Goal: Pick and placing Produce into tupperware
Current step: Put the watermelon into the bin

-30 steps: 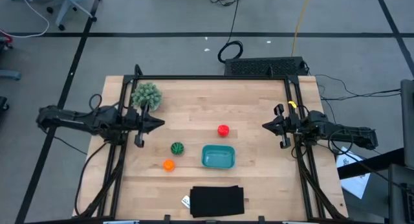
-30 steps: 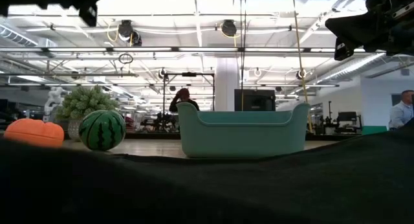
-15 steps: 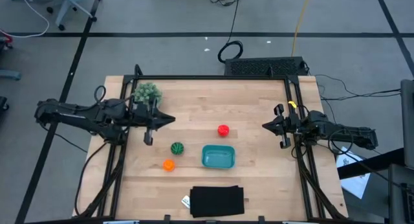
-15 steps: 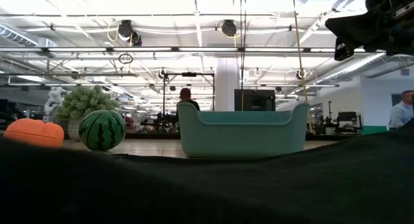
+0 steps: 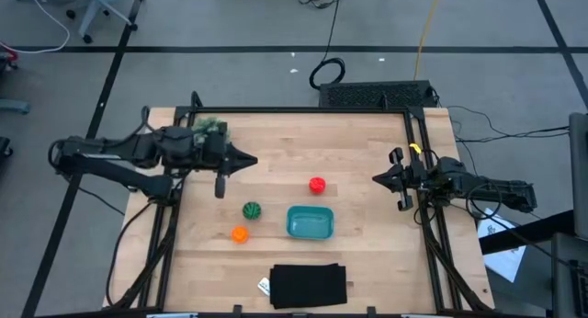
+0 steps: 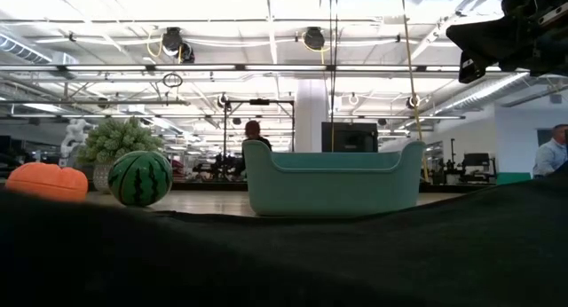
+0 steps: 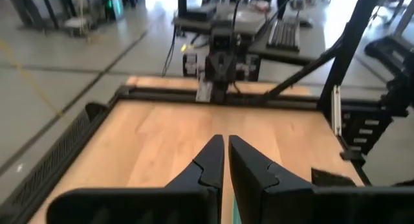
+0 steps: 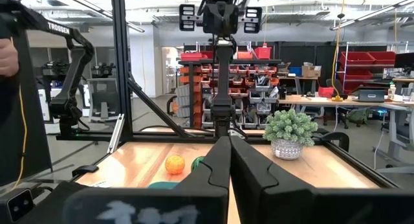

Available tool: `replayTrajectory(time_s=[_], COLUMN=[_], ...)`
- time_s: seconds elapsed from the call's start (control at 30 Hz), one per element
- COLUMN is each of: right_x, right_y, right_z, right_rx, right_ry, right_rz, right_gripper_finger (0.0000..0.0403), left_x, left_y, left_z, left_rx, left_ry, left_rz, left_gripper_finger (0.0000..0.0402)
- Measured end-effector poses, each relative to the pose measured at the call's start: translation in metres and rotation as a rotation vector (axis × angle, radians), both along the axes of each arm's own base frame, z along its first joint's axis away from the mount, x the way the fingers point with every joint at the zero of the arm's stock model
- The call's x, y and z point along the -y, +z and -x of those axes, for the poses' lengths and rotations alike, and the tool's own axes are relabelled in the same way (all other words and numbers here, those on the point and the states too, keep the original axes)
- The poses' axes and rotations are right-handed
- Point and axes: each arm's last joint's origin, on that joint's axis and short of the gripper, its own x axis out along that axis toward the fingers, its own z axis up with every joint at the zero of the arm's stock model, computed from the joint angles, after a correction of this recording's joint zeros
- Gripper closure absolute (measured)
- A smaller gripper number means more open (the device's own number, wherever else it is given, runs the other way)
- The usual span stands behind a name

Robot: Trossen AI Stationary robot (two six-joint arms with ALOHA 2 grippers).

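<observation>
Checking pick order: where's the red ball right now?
In the high view the red ball sits alone on the wood near the table's middle, just above the teal tub and right of the watermelon ball. Neither gripper is near it.

On the surface (image 5: 276,153) the tub (image 5: 310,222) sits centre; striped ball (image 5: 251,210) and smallest ball (image 5: 239,233) to its left, third ball (image 5: 317,184) just behind

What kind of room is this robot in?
Probably a robotics lab or workshop: long ceiling light strips, red storage bins on shelves and another dark robot arm stand behind the pale wooden table.
</observation>
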Motion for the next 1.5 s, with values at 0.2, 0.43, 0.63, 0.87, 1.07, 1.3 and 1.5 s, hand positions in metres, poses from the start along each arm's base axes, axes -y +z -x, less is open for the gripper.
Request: replayTrajectory(time_s=[0.2, 0.43, 0.63, 0.87, 1.07, 1.3, 1.5], right_x=[0.0, 0.0, 0.0, 0.0, 0.0, 0.0, 0.0], right_y=[0.0, 0.0, 0.0, 0.0, 0.0, 0.0, 0.0], right_z=[0.0, 0.0, 0.0, 0.0, 0.0, 0.0, 0.0], right_rx=[0.0, -0.001, -0.001, -0.001, -0.001, -0.001, -0.001], right_ry=[0.0, -0.001, -0.001, 0.0, 0.0, 0.0, -0.001], right_rz=[0.001, 0.003, 0.003, 0.001, 0.0, 0.0, 0.0], right_gripper_finger=[0.0403, 0.0403, 0.0403, 0.0403, 0.0403, 0.0403, 0.0403], left_x=[-0.002, -0.001, 0.001, -0.004, -0.012, -0.014, -0.014], left_y=[0.017, 0.025, 0.023, 0.018, 0.009, 0.008, 0.008], left_z=[-0.007, -0.02, -0.035, -0.045, -0.044, -0.041, -0.041], left_rx=[-0.174, -0.416, -0.573, -0.775, -0.922, -0.956, -0.954], left_ry=[0.026, 0.035, 0.022, 0.042, 0.063, 0.021, 0.012], left_rz=[0.037, 0.027, 0.07, 0.121, 0.15, 0.12, 0.116], left_gripper_finger=[0.0376, 0.0376, 0.0376, 0.0376, 0.0376, 0.0376, 0.0376])
